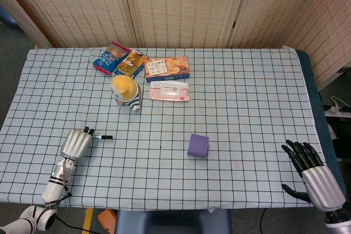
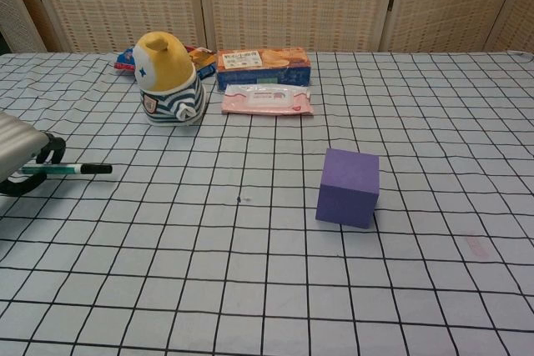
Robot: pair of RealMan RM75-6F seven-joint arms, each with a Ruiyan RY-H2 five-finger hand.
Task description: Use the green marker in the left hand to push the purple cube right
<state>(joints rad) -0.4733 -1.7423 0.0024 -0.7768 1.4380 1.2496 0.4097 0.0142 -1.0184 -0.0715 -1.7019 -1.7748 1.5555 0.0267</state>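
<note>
The purple cube (image 1: pixel 198 146) (image 2: pixel 348 187) stands alone on the checked tablecloth, right of centre. Far to its left, my left hand (image 1: pixel 76 143) (image 2: pixel 18 154) grips the green marker (image 1: pixel 101 136) (image 2: pixel 65 169), whose black tip points right toward the cube across a wide gap. At the table's front right corner, my right hand (image 1: pixel 311 172) hovers with its fingers spread and nothing in it; the chest view does not show it.
At the back left stand a yellow-capped striped toy (image 1: pixel 126 91) (image 2: pixel 168 78), a pink wipes pack (image 1: pixel 169 90) (image 2: pixel 267 99), an orange biscuit box (image 1: pixel 166 68) (image 2: pixel 263 59) and two snack bags (image 1: pixel 119 59). A folding screen closes off the back.
</note>
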